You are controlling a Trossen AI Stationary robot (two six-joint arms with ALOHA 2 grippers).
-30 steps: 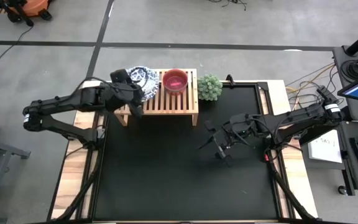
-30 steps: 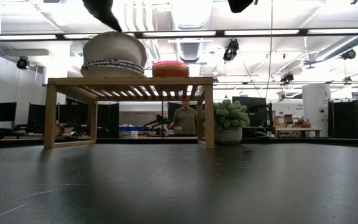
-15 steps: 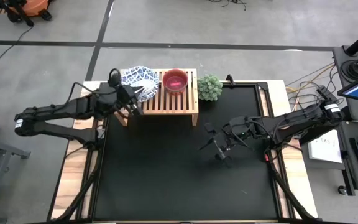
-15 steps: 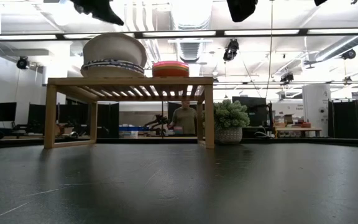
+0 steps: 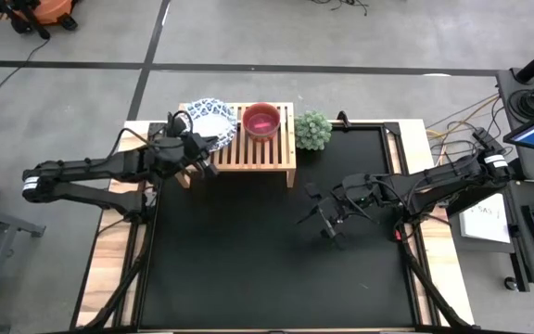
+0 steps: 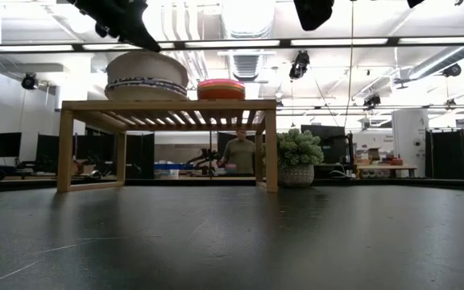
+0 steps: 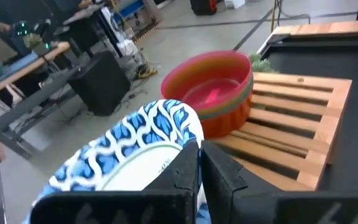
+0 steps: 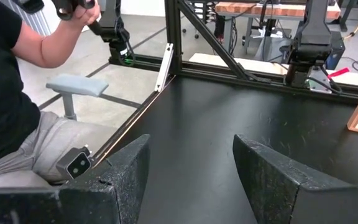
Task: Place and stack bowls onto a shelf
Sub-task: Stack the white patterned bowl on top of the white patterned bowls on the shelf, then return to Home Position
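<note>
At the shelf's left end, your left gripper [image 5: 200, 158] sits with its fingers [image 7: 219, 171] pressed together and nothing between them, hovering just beside the stack of white bowls with blue patterned rims [image 5: 209, 117]. That stack rests on the slatted top of the light-wood shelf [image 5: 258, 153], at its left end, and in the low view the gripper's dark tip [image 6: 123, 20] hangs just above the stack [image 6: 147, 78]. Next to it, nearer the shelf's middle, you have the nested coloured bowls [image 5: 261, 121], red outermost with a magenta inside, seen close up in the left wrist view [image 7: 213, 90]. A small green potted plant [image 5: 311, 130] stands on the table just off the shelf's right end. Your right gripper [image 5: 325, 215] waits well apart over the black tabletop [image 5: 267, 269], its fingers [image 8: 126, 171] spread wide and empty. A seated person's arm [image 8: 48, 43] shows beyond the table edge.
</note>
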